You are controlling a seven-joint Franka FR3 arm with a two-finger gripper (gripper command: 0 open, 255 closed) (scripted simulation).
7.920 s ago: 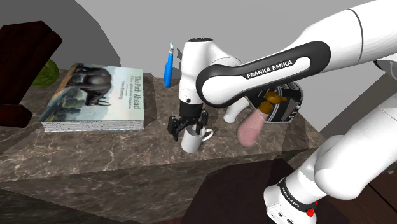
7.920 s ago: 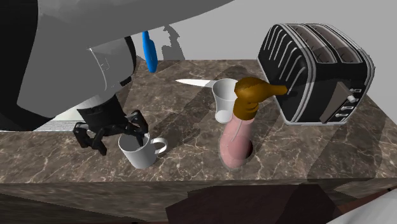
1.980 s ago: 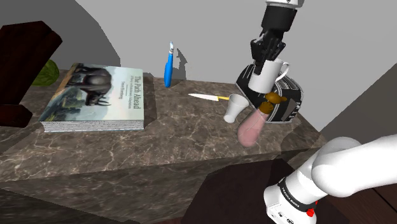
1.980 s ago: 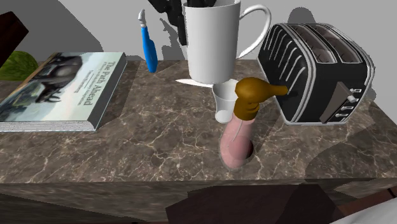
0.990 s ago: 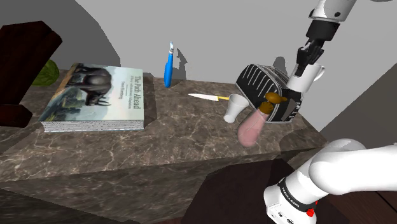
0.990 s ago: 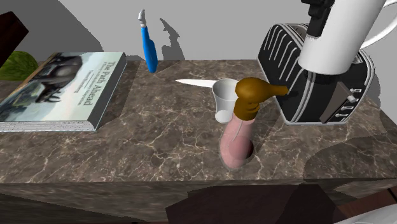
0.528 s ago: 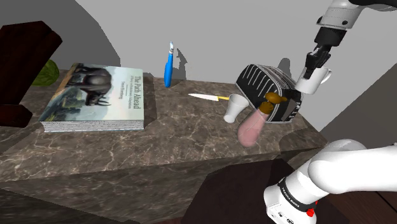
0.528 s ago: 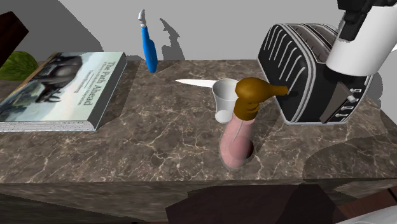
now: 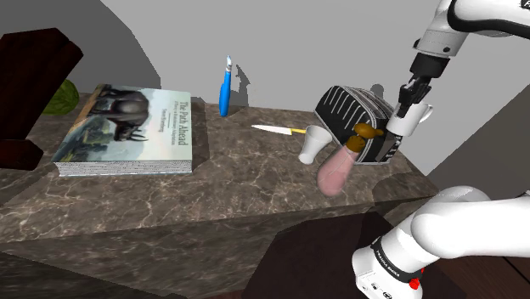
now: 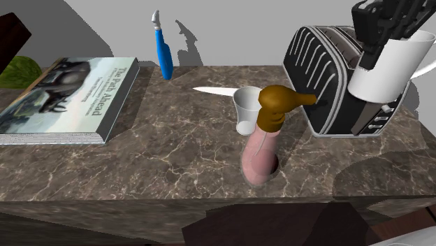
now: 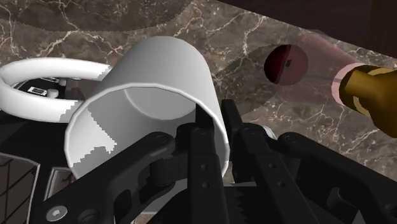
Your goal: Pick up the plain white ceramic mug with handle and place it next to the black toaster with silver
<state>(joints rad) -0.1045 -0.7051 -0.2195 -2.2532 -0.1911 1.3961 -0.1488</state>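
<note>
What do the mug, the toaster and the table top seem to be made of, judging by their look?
White mug: plain smooth white, no pattern; perhaps ceramic, but the look leaves it open.
Toaster: black shell with silver ribs and trim, likely plastic and metal.
Table top: dark brown stone, probably marble, by its pale veins.

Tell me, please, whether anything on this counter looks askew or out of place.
The pink bottle with a brown pump top stands roughly upright, its nozzle pointing toward the black toaster. The blue-handled tool stands on end by the wall. The white mug, clasped in the gripper near the toaster, is tilted.
</note>
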